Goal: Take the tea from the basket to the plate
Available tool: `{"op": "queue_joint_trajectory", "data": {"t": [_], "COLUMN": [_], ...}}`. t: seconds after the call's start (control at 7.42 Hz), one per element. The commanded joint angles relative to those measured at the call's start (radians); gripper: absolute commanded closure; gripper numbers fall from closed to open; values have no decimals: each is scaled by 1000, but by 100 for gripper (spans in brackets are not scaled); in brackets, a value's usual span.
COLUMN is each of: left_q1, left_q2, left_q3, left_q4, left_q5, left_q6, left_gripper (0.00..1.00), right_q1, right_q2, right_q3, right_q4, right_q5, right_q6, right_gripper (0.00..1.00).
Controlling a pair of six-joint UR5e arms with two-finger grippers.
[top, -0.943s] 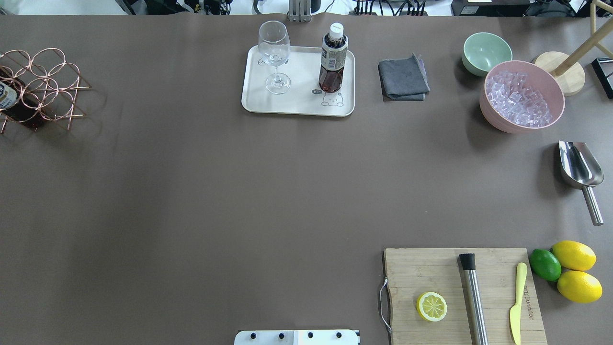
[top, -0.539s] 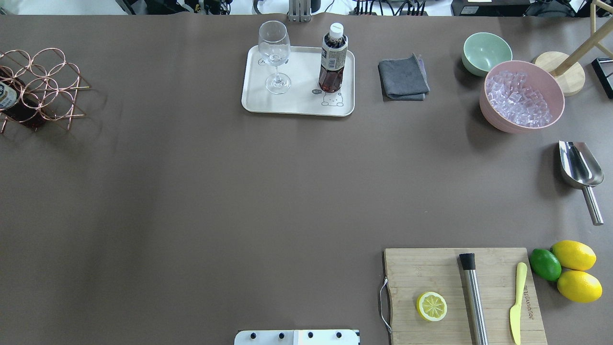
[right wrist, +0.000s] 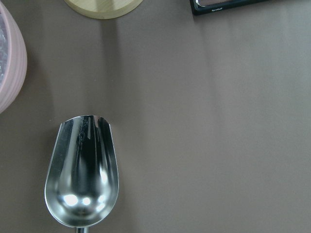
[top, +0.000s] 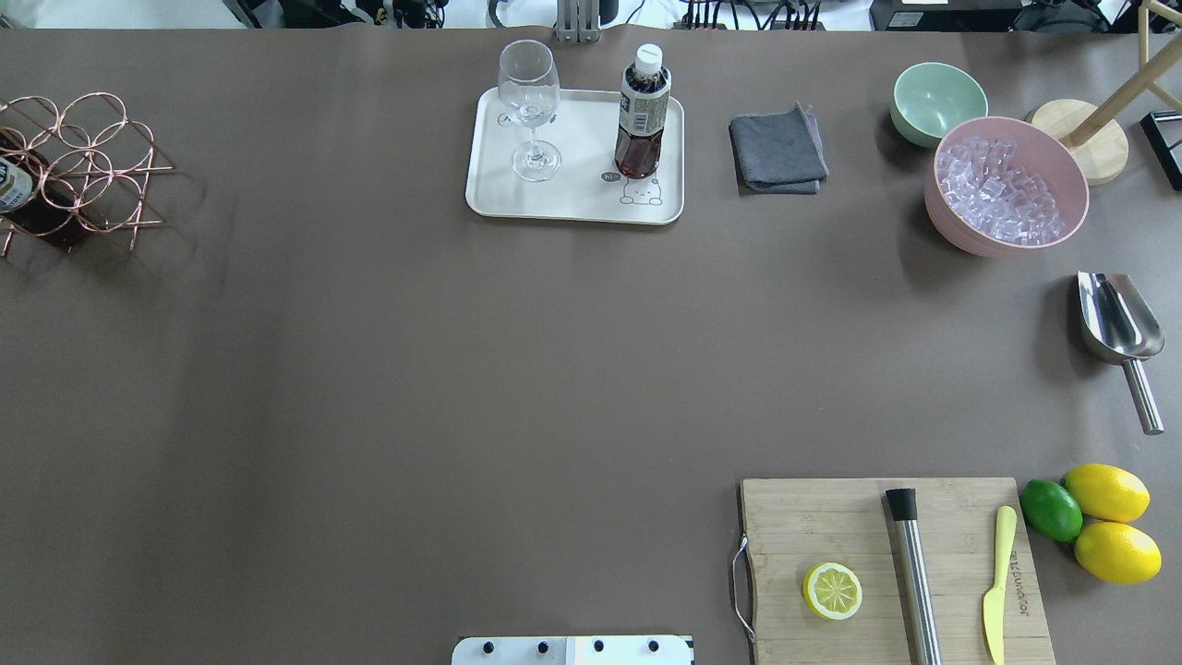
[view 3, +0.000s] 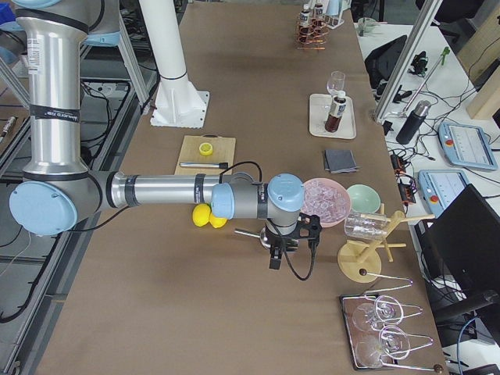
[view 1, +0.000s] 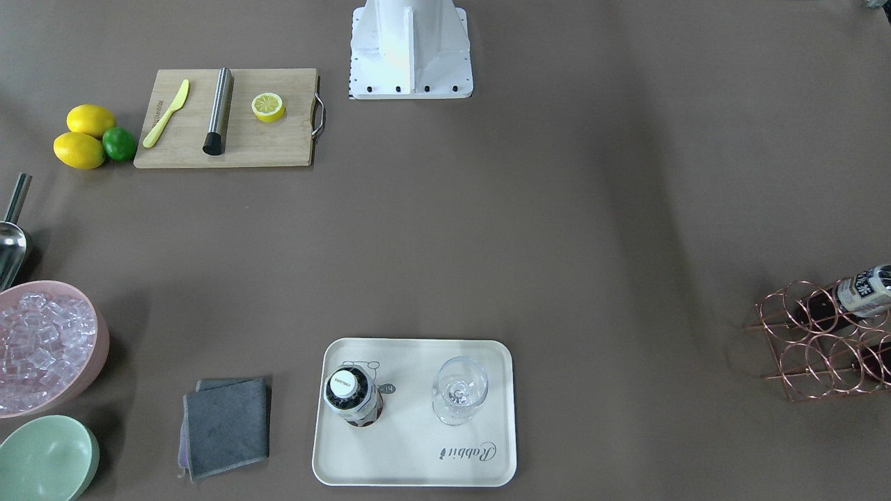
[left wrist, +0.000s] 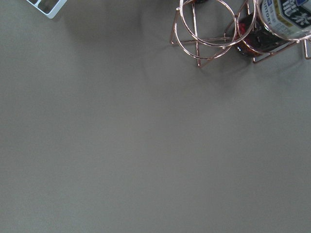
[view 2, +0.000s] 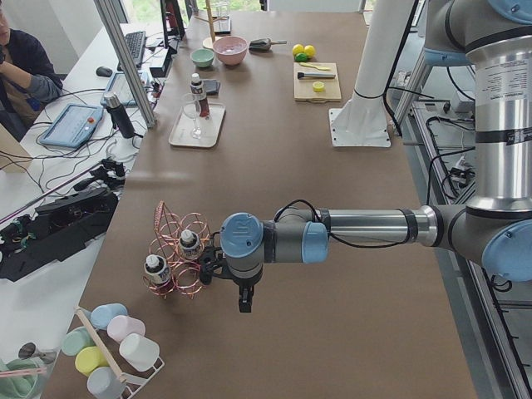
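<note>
One bottle of tea (top: 644, 115) stands upright on the cream plate (top: 572, 199), next to a wine glass (top: 529, 102). Far off at the table's left end is the copper wire basket (top: 88, 157), with a tea bottle (top: 14, 189) lying in it. The exterior left view shows two bottles in the basket (view 2: 179, 249). My left gripper (view 2: 242, 304) hangs just beside the basket and points down. My right gripper (view 3: 275, 260) hovers over the steel scoop (right wrist: 82, 170). Both grippers show only in the side views, so I cannot tell whether they are open or shut.
A grey cloth (top: 778, 152), a green bowl (top: 937, 100) and a pink bowl of ice (top: 1007, 185) sit right of the plate. A cutting board (top: 886, 563) holds a lemon half, a muddler and a knife. Lemons and a lime (top: 1099, 517) lie beside it.
</note>
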Motion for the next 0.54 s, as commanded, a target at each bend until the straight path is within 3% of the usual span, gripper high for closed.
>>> {"op": "queue_joint_trajectory", "data": {"t": [0.0,0.4], "left_q1": [33,55], "left_q2": [6,6], "left_q3": [-27,-38], "left_q4": [-15,-14], "left_q5": [3,3], "left_q6": [-92,-91], "left_gripper": [2,2], "right_q1": [0,0], "right_q2": [1,1], "right_q3": [-2,-2], "right_q4": [0,0], "right_q5": [0,0], "right_q6": [0,0], "right_gripper": [0,0]}}
